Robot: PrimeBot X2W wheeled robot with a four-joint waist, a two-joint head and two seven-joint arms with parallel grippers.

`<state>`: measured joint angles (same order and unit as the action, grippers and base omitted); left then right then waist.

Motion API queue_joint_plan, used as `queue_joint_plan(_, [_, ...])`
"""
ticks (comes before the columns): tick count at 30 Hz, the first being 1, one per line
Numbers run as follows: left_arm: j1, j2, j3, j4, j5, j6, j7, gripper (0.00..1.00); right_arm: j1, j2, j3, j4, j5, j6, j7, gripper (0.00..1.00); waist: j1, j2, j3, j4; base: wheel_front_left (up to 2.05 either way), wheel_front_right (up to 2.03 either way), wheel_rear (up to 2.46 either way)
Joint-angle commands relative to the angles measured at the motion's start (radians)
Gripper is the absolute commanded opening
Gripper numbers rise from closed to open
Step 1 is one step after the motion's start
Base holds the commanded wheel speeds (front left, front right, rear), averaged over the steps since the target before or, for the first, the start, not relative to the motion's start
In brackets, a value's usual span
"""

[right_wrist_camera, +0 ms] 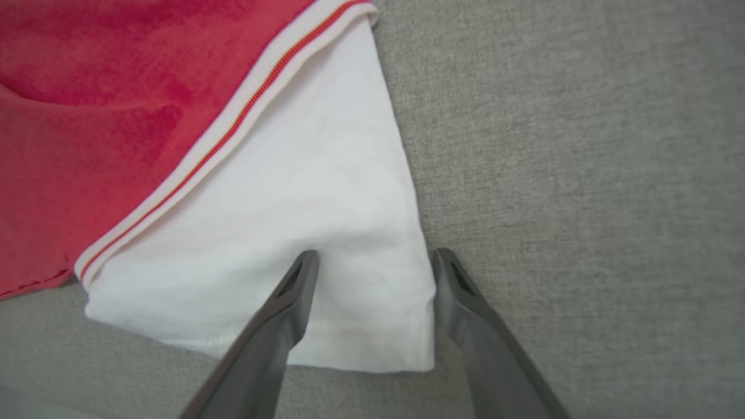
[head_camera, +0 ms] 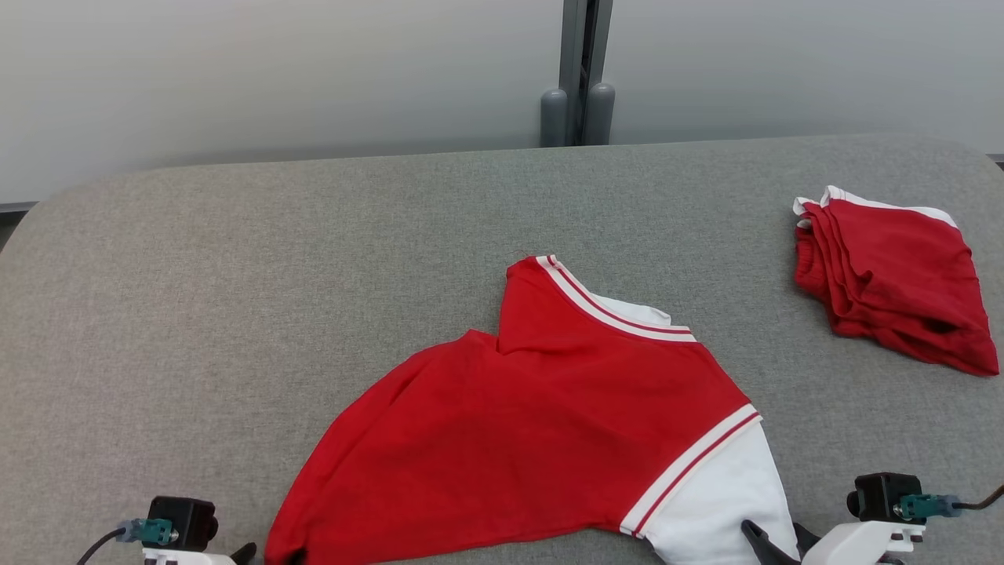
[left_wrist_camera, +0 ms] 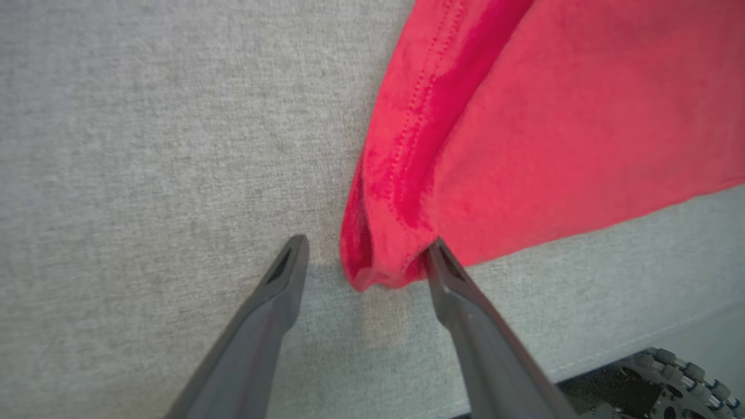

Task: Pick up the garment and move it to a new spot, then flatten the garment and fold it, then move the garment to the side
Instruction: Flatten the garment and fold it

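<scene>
Lying spread on the grey fabric-covered table [head_camera: 235, 275], near its front edge and a little right of centre, the garment [head_camera: 533, 424] is a red top with white parts and striped red-and-white trim. One trimmed flap points toward the far side. A white section sits at the garment's near right corner, and its red hem runs down to the near left.

Left gripper [left_wrist_camera: 366, 243]: jaws released and spread wide. In the left wrist view a rolled red hem corner sits between the two fingers. The tip of the finger on that view's right meets the fabric edge, while the other finger is over bare grey cloth just beside the corner. Nothing is clamped.

Right gripper [right_wrist_camera: 377, 255]: jaws likewise spread wide, nothing pinched. In the right wrist view it straddles the outer edge of the white section. The finger on that view's left lies over white cloth, and the other is just off the edge, over the table. Whether either tip presses the fabric cannot be told.

A folded red stack [head_camera: 894, 290] with white edging lies well apart from the garment, at the table's far right. A grey post [head_camera: 580, 78] stands behind the far edge against a pale wall. A roller wheel [left_wrist_camera: 669, 384] shows below the table's near edge in the left wrist view.
</scene>
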<state>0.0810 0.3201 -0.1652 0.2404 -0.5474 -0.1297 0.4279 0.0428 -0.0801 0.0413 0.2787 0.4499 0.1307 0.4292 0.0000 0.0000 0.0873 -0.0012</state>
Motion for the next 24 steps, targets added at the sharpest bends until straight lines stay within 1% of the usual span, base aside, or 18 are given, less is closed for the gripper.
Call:
queue_joint_plan(1, [-0.024, 0.007, -0.007, 0.017, -0.008, -0.002, -0.009, 1.0, -0.006, 0.004, 0.014, 0.022, 0.009, 0.0, 0.002, 1.0, 0.0, 0.0, 0.003, 0.0, 0.0, 0.0, 0.0])
queue_joint_plan(4, [-0.043, 0.011, -0.032, 0.048, -0.026, -0.002, -0.027, 1.0, -0.009, 0.007, 0.028, 0.031, 0.018, 0.0, 0.003, 1.0, 0.0, 0.0, 0.007, 0.0, 0.0, 0.0, 0.0])
queue_joint_plan(5, [-0.049, 0.014, -0.041, 0.057, -0.034, -0.002, -0.029, 1.0, -0.01, 0.006, 0.032, 0.032, 0.02, 0.0, 0.002, 0.88, 0.0, 0.0, 0.007, -0.001, 0.0, 0.0, 0.0])
queue_joint_plan(6, [-0.051, 0.017, -0.051, 0.064, -0.042, -0.002, -0.027, 1.0, -0.011, 0.005, 0.035, 0.034, 0.02, 0.001, 0.001, 0.67, 0.0, 0.0, 0.007, -0.001, 0.0, 0.0, 0.0])
queue_joint_plan(7, [-0.051, 0.02, -0.06, 0.07, -0.049, -0.002, -0.026, 0.98, -0.013, 0.005, 0.038, 0.036, 0.023, 0.001, 0.001, 0.47, 0.0, 0.0, 0.008, -0.001, 0.0, 0.0, 0.0])
queue_joint_plan(8, [-0.053, 0.024, -0.067, 0.075, -0.055, -0.002, -0.027, 0.83, -0.014, 0.005, 0.042, 0.037, 0.026, 0.001, 0.0, 0.38, 0.0, 0.0, 0.009, -0.001, 0.0, 0.0, 0.0])
queue_joint_plan(9, [-0.054, 0.028, -0.074, 0.081, -0.06, -0.002, -0.028, 0.62, -0.015, 0.004, 0.044, 0.039, 0.03, 0.001, -0.001, 0.3, 0.0, 0.0, 0.009, 0.0, 0.0, 0.0, 0.0])
queue_joint_plan(10, [-0.055, 0.03, -0.082, 0.085, -0.067, -0.002, -0.029, 0.44, -0.015, 0.002, 0.047, 0.04, 0.03, 0.001, -0.003, 0.24, 0.0, 0.0, 0.009, 0.001, 0.0, 0.0, 0.0])
queue_joint_plan(11, [-0.057, 0.031, -0.089, 0.086, -0.074, -0.002, -0.033, 0.21, -0.016, 0.0, 0.051, 0.041, 0.031, 0.001, -0.005, 0.07, 0.0, 0.0, 0.009, 0.001, 0.0, 0.0, 0.0])
queue_joint_plan(12, [-0.059, 0.034, -0.096, 0.085, -0.08, -0.002, -0.037, 0.0, -0.017, -0.002, 0.056, 0.042, 0.034, 0.001, -0.008, 0.0, 0.0, 0.0, 0.009, 0.002, 0.0, 0.0, 0.0])
queue_joint_plan(17, [-0.068, 0.058, -0.121, 0.078, -0.106, -0.002, -0.052, 0.0, -0.022, -0.014, 0.078, 0.038, 0.05, 0.001, -0.029, 0.0, 0.0, 0.0, 0.005, 0.006, 0.0, 0.0, 0.0])
queue_joint_plan(24, [-0.058, 0.08, -0.105, 0.04, -0.121, -0.002, -0.081, 0.0, -0.03, -0.043, 0.074, 0.005, 0.066, 0.001, -0.071, 0.0, 0.0, 0.0, -0.003, 0.007, 0.0, 0.0, 0.0])
